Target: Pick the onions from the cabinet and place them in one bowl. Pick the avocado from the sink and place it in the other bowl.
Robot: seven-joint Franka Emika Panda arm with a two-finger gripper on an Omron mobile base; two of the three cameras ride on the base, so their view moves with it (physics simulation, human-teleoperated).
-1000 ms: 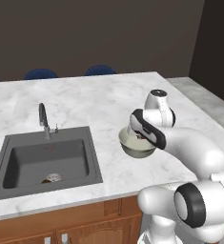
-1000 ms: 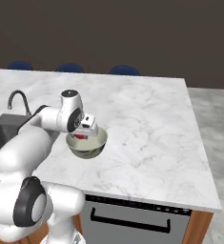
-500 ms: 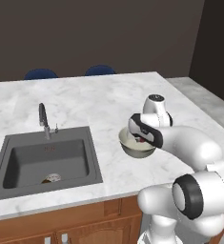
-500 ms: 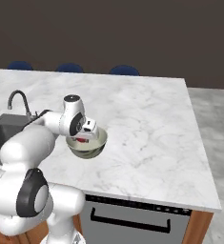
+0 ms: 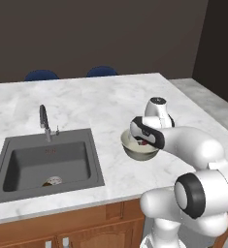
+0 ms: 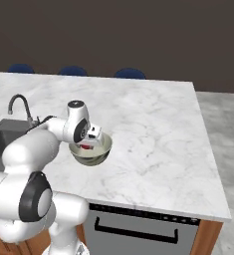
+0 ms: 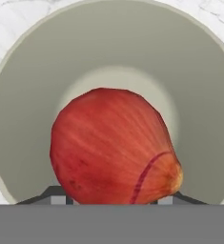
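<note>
An onion [image 7: 114,147] is clenched in the tool [image 7: 112,198], low inside a bowl [image 7: 32,95] on the worktop [image 5: 96,104]. It is judged light, firm and slippery, so it is best held across its widest part.

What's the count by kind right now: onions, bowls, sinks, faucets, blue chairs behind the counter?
onion: 1
bowl: 1
sink: 1
faucet: 1
blue chairs: 3 (right base view)
Total: 7
</note>
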